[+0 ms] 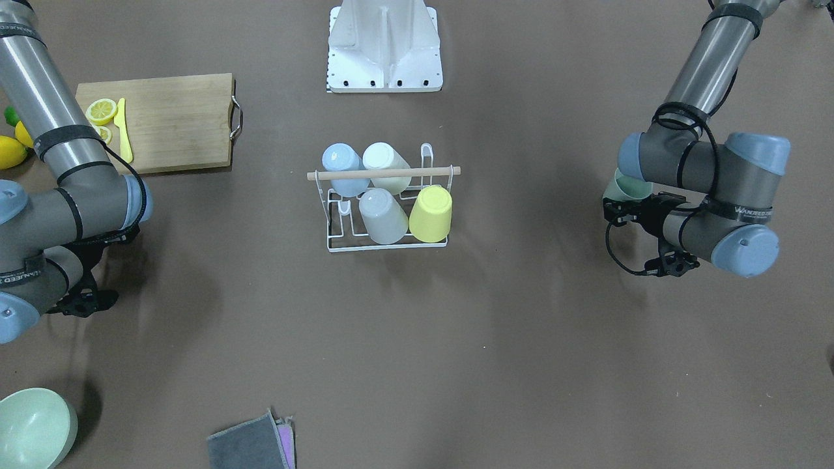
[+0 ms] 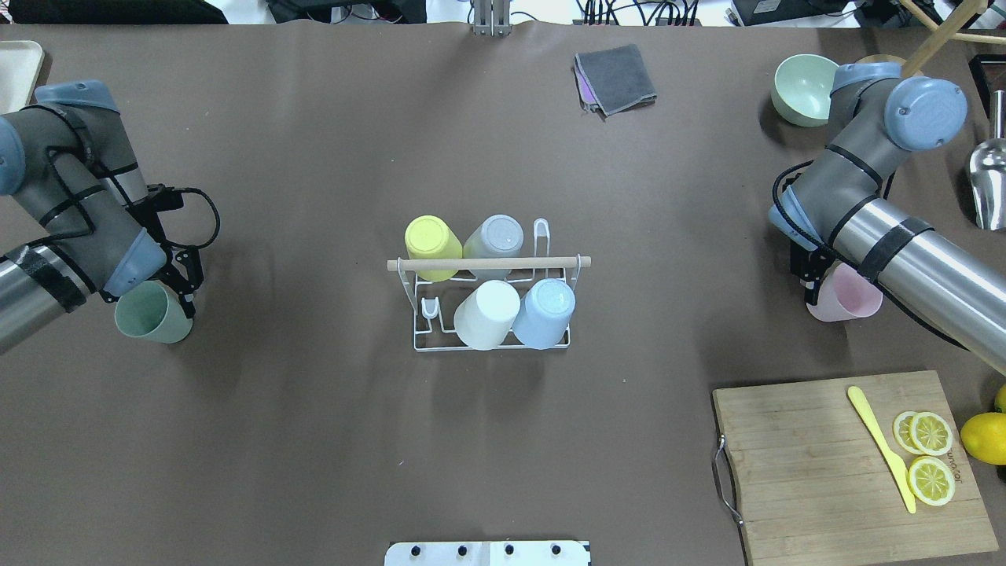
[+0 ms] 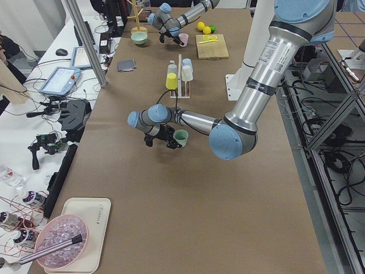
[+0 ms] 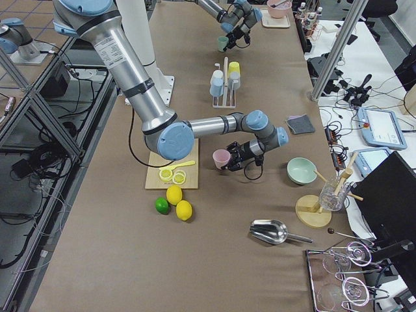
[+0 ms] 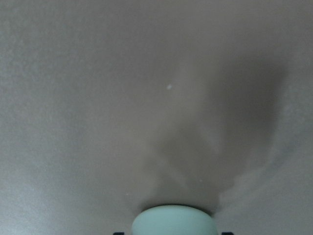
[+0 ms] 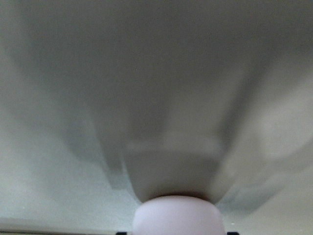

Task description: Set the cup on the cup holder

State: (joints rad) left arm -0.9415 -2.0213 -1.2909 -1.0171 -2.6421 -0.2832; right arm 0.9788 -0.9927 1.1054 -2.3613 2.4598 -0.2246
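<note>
The cup holder (image 2: 424,346), a white wire rack with a wooden rod (image 2: 487,264) across its top, stands mid-table and also shows in the front view (image 1: 332,247). It carries a yellow (image 2: 431,240), a grey (image 2: 497,235), a white (image 2: 487,313) and a blue cup (image 2: 546,310). My left gripper (image 2: 174,292) is shut on a green cup (image 2: 153,313) far left of the rack, low over the table; the cup also fills the bottom of the left wrist view (image 5: 173,220). My right gripper (image 2: 821,287) is closing on a pink cup (image 2: 847,297) far right of the rack, seen too in the right wrist view (image 6: 178,215).
A wooden cutting board (image 2: 817,464) with lemon slices (image 2: 930,456) and a yellow knife (image 2: 880,444) lies at the near right, a whole lemon (image 2: 982,437) beside it. A green bowl (image 2: 802,88), a grey cloth (image 2: 617,77) and a metal scoop (image 2: 986,177) lie at the far side.
</note>
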